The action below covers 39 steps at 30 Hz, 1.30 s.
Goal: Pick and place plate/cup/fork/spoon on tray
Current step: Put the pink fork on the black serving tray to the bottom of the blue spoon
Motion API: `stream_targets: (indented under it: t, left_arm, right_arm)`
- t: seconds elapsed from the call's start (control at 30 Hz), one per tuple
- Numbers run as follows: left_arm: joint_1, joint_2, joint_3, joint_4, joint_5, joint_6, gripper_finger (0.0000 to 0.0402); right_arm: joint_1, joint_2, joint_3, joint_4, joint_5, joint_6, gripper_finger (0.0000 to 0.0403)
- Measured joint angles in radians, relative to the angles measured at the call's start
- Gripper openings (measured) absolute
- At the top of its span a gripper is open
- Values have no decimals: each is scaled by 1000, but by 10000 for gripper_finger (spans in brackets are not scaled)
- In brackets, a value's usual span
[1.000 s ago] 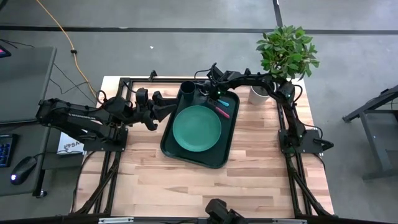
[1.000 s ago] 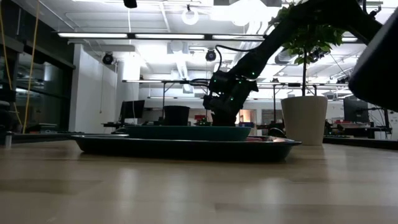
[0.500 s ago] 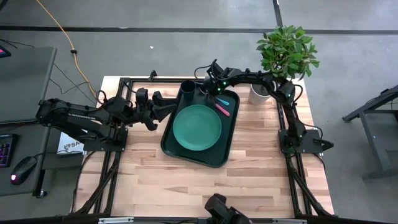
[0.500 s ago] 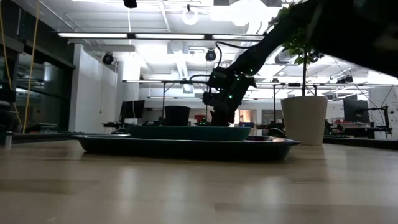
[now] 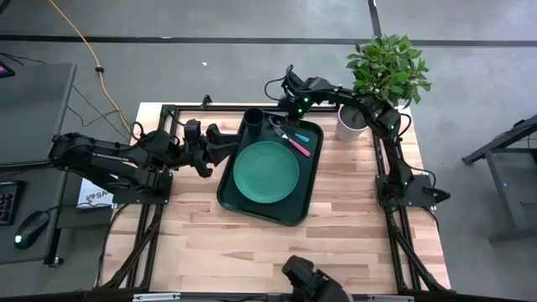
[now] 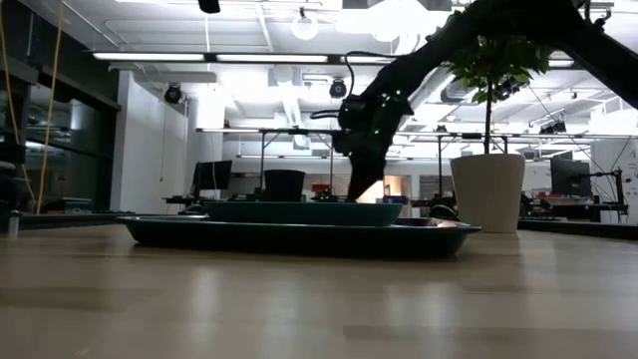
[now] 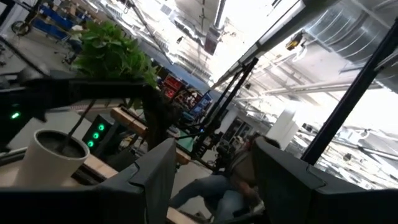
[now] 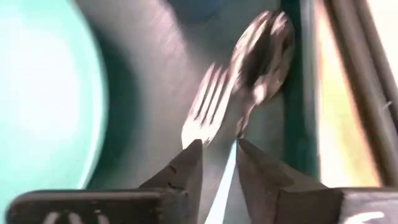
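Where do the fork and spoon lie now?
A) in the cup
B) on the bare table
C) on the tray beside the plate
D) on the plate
C: the fork and spoon rest on the tray, beside the plate, not on it.

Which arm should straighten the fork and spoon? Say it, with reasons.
Right. Its gripper hangs just over the fork and spoon at the tray's far end; the left gripper waits off the tray's left side, beyond the plate.
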Motion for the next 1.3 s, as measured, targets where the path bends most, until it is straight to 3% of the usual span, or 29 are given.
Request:
stream_targets:
  t: [0.2,0.27,0.43,0.7,1.3]
  left_arm:
    - [0,0,0,-14,2,2,195]
    - [0,0,0,-14,2,10,195]
    - [0,0,0,-14,2,16,195]
    - [1,0,0,-14,1,18,195]
    - [1,0,0,-14,0,8,195]
  right_arm:
    - [-1,-97,-167,14,1,11,8]
    - [12,-125,-241,102,25,75,11]
    - [73,-138,-342,252,197,156,3]
    - [136,-138,-373,344,319,185,0]
    - [135,-138,-407,352,254,179,0]
